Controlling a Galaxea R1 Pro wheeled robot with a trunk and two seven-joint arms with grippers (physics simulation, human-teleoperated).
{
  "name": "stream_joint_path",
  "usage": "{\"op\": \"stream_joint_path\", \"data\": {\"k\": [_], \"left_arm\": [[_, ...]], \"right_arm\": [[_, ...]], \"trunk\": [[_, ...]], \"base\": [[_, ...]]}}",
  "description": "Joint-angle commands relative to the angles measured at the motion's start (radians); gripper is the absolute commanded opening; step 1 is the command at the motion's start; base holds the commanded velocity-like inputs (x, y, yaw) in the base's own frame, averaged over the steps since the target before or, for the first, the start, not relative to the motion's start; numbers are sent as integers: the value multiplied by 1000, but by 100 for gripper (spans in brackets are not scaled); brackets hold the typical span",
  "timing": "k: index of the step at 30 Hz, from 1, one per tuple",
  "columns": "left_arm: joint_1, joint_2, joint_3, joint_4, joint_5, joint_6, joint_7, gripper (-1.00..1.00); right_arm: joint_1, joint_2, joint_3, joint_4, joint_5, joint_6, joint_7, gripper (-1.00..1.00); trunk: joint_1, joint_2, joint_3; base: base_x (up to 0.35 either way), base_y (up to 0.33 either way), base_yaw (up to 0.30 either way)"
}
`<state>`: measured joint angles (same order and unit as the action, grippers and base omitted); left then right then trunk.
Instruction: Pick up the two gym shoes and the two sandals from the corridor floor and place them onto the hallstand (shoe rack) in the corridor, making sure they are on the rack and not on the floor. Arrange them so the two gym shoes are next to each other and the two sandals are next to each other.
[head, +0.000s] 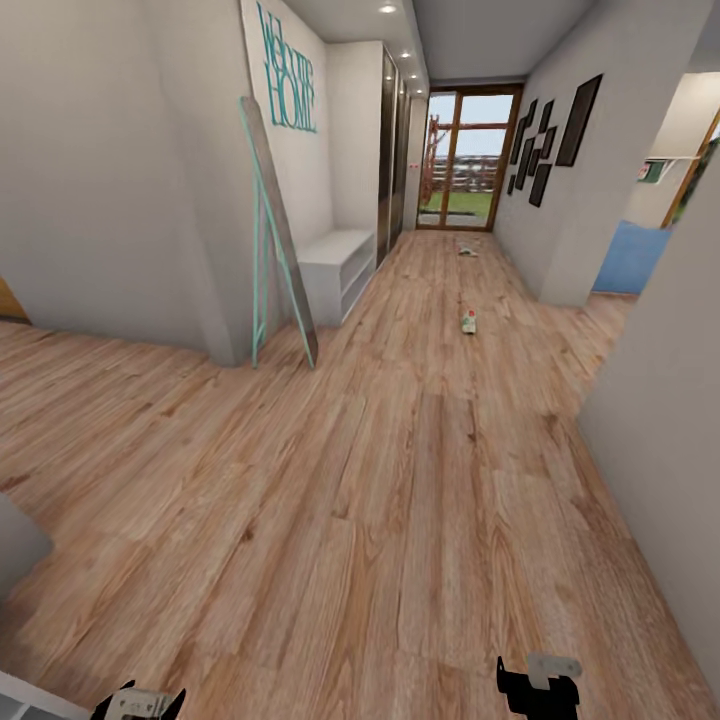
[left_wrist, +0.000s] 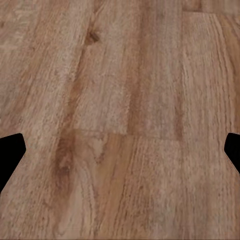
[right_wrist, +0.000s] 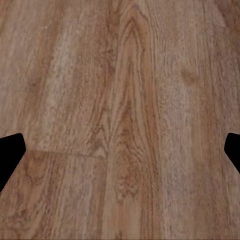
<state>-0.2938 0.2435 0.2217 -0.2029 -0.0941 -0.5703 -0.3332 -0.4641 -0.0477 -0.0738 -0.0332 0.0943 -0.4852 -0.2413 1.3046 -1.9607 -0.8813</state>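
Observation:
Far down the corridor floor, one gym shoe lies on the planks, white with green and red touches. A second small item lies farther along; it is too small to tell whether it is a gym shoe or a sandal. The hallstand, a low pale-grey bench with open shelves, stands against the left wall. Both grippers hang low and near, far from the shoes. The left gripper and the right gripper are open, with bare wood planks between their fingers.
A teal-framed mirror leans on the left wall corner before the hallstand. A grey wall juts in at the right. Glass doors close the corridor's far end. Dark picture frames hang on the right wall.

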Motion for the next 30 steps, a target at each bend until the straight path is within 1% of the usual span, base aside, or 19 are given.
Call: {"op": "stream_joint_path", "data": {"k": [1,3,4,7,8,9,10,12,13,19,23,30], "left_arm": [[0,-2,9,1,-1,-4,-2,100],[0,-4,10,1,13,-4,3,100],[1,-9,22,3,50,-4,21,100],[1,-14,31,6,70,-4,38,100],[1,-19,34,10,83,-4,54,100],[1,-21,35,11,89,-4,65,100],[1,-27,37,13,97,-5,90,100],[1,-33,38,15,102,-5,119,100],[1,-38,38,16,104,-5,151,100],[1,-55,36,24,104,-6,233,100],[1,-61,34,28,104,-6,258,100],[1,-62,34,31,104,-6,273,100]], "right_arm": [[-1,0,-7,1,10,-3,-3,100],[0,0,-7,1,10,-3,-4,100],[1,0,-7,1,10,-3,-3,100],[1,0,-7,1,10,-3,-3,100],[1,0,-7,1,10,-3,-3,100],[2,0,-7,1,10,-3,-3,100],[2,0,-7,1,10,-3,-3,100],[2,0,-7,1,10,-3,-4,100],[2,0,-7,1,10,-3,-4,100],[2,0,-7,1,10,-3,-4,100],[2,0,-7,1,10,-3,-4,100],[2,0,-7,0,10,-3,-4,100]], "trunk": [[0,0,-1],[0,0,-1],[0,0,-1],[0,0,-1],[0,0,-1],[0,0,-1],[0,0,-1],[0,0,-1],[0,0,-1],[0,0,-1],[0,0,-1],[0,0,-1]], "base": [[210,0,0],[233,0,0],[309,0,-37],[318,0,-107],[327,0,-193],[328,0,-211],[331,0,-236],[332,0,-249],[333,0,-263],[334,0,-273],[335,0,-279],[337,0,-275]]}}
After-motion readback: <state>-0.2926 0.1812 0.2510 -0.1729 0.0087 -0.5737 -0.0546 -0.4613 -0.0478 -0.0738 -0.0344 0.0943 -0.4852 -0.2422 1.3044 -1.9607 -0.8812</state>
